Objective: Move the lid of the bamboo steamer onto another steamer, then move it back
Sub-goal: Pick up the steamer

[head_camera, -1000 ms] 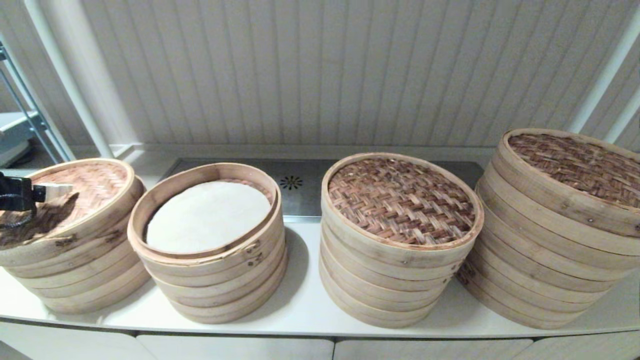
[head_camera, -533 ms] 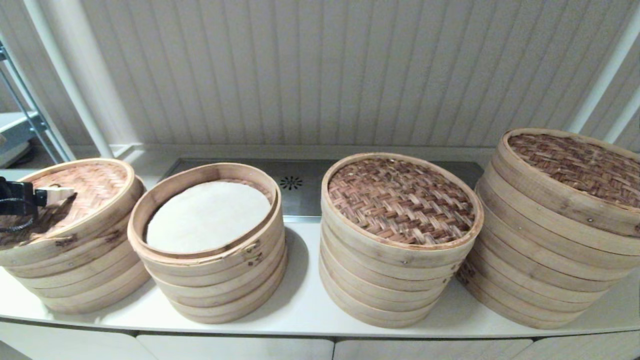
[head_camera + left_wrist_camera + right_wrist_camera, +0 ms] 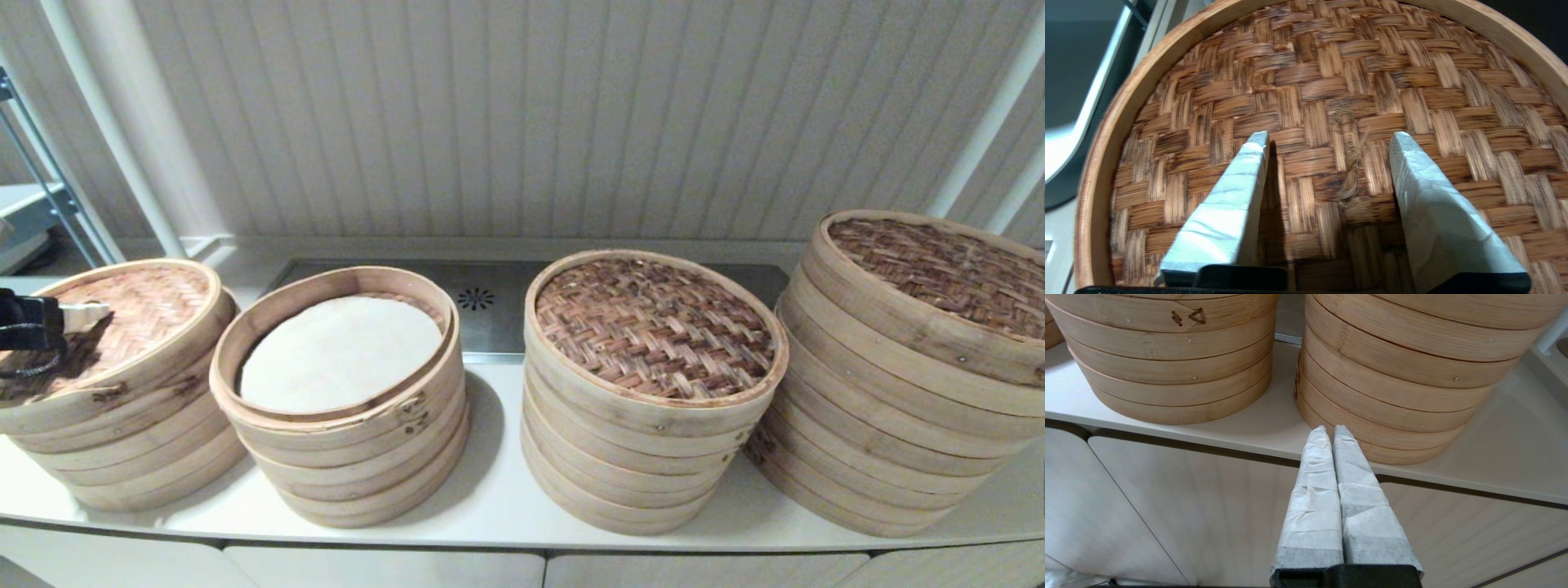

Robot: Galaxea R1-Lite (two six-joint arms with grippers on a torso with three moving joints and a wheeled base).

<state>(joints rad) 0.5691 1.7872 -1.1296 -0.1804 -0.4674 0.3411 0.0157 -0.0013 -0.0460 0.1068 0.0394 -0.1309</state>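
Far left of the head view, the left gripper [image 3: 82,311] hangs just above the woven lid [image 3: 139,306] that caps the leftmost steamer stack [image 3: 122,441]. Its wrist camera shows the fingers [image 3: 1241,188] spread wide, straddling a small frayed bamboo loop handle [image 3: 1349,163] at the lid's centre, nothing pinched yet.

Next to the right, the open steamer [image 3: 343,392] sits uncovered, a pale liner [image 3: 339,351] showing inside it: the likely place for the lid to go.

Further right stand two more covered stacks, the middle one [image 3: 653,392] and the tall one [image 3: 906,376] at the frame's right edge.

The right gripper [image 3: 1327,430], absent from the head view, waits low in front of the counter edge [image 3: 1208,451], fingers pressed together on nothing.

That lid looks light and fairly stiff, with a rigid bamboo rim and a thin weave that could give under pressure. The loop is the obvious hold, though it looks worn and fibrous, so a gentle, centred pinch seems wise. Lift it level, as the rim probably fits snugly.
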